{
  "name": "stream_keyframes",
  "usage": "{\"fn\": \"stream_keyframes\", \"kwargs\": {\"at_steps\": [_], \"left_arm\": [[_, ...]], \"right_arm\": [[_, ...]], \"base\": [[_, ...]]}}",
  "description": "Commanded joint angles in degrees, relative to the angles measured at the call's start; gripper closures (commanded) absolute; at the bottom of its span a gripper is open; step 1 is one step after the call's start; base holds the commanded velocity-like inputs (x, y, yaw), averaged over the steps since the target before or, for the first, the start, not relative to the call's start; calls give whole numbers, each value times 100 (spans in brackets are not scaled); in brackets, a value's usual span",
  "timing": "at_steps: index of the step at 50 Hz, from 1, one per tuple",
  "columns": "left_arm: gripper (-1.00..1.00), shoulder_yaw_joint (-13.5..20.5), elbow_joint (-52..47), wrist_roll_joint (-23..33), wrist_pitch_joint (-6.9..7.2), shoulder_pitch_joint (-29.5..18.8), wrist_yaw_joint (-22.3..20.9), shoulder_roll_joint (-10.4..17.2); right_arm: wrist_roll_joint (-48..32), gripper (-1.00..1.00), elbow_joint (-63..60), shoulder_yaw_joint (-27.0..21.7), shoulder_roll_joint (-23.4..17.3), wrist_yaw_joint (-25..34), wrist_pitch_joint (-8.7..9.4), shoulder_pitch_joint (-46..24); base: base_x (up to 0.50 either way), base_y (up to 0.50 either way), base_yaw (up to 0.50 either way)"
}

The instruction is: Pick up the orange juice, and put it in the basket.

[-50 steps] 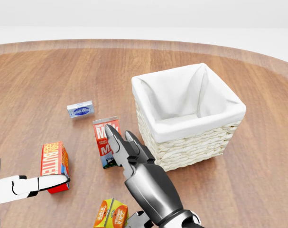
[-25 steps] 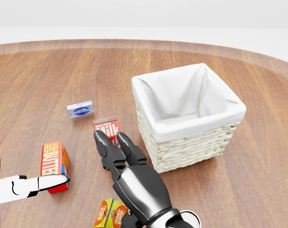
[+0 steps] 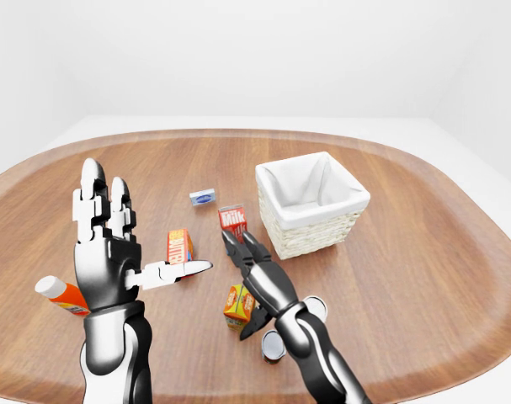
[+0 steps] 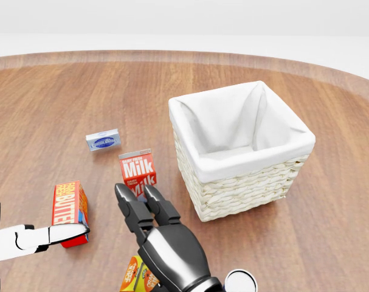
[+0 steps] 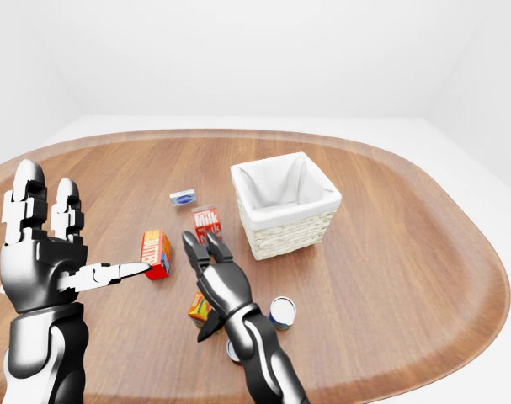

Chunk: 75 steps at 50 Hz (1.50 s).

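The right robot hand [image 3: 253, 271] hovers with fingers spread and empty directly above the orange juice [image 3: 237, 305], apparently lining up a grasp. The carton lies on the worktop [image 3: 423, 252] down-left of the basket [image 3: 312, 204], in front of the milk [image 3: 231, 220]. The left robot hand [image 3: 108, 244] is raised, open and idle.

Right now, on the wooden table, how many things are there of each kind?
Cartons: 2, the milk and the orange juice
Boxes: 2, the butter box and the small blue box
Cans: 2, one can and another can
Bottle: 1
Basket: 1
Total: 8
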Motion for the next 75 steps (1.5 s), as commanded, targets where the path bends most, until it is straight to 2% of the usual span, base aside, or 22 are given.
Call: {"fn": "stream_keyframes", "kwargs": {"at_steps": [1, 6, 23, 38, 51, 64, 72, 73, 74, 75], "left_arm": [[-100, 1, 0, -3, 0, 0, 0, -1], [-100, 0, 0, 1, 0, 0, 1, 0], [-100, 0, 0, -1, 0, 0, 0, 0], [-100, -1, 0, 1, 0, 0, -1, 1], [-100, -1, -1, 2, 0, 0, -1, 1], [-100, 0, 0, -1, 0, 0, 1, 0], [-100, 0, -1, 0, 0, 0, 0, 0], [-100, -1, 0, 2, 0, 0, -1, 1], [-100, 0, 1, 0, 0, 0, 1, -1], [-100, 0, 1, 1, 0, 0, 0, 0]], "right_arm": [[8, -100, 606, -146, 32, -274, -251, -101], [-123, -100, 805, -235, 61, -359, -329, -191], [-451, -100, 1545, -341, 256, -679, -329, -466], [-448, -100, 2207, -506, 337, -888, -329, -677], [-418, -100, 2499, -448, 485, -997, -329, -737], [-255, -100, 3205, -426, 668, -1297, -329, -869], [-62, -100, 4170, -640, 755, -1628, -329, -1132], [-42, 64, 4284, -673, 761, -1694, -329, -1165], [-31, 100, 4446, -703, 758, -1748, -329, -1209], [-8, 100, 4501, -729, 767, -1746, -329, -1217]], "base": [[0, 0, 0], [0, 0, 0], [0, 0, 0], [0, 0, 0], [0, 0, 0], [0, 0, 0], [0, 0, 0], [0, 0, 0], [0, 0, 0], [0, 0, 0]]}}
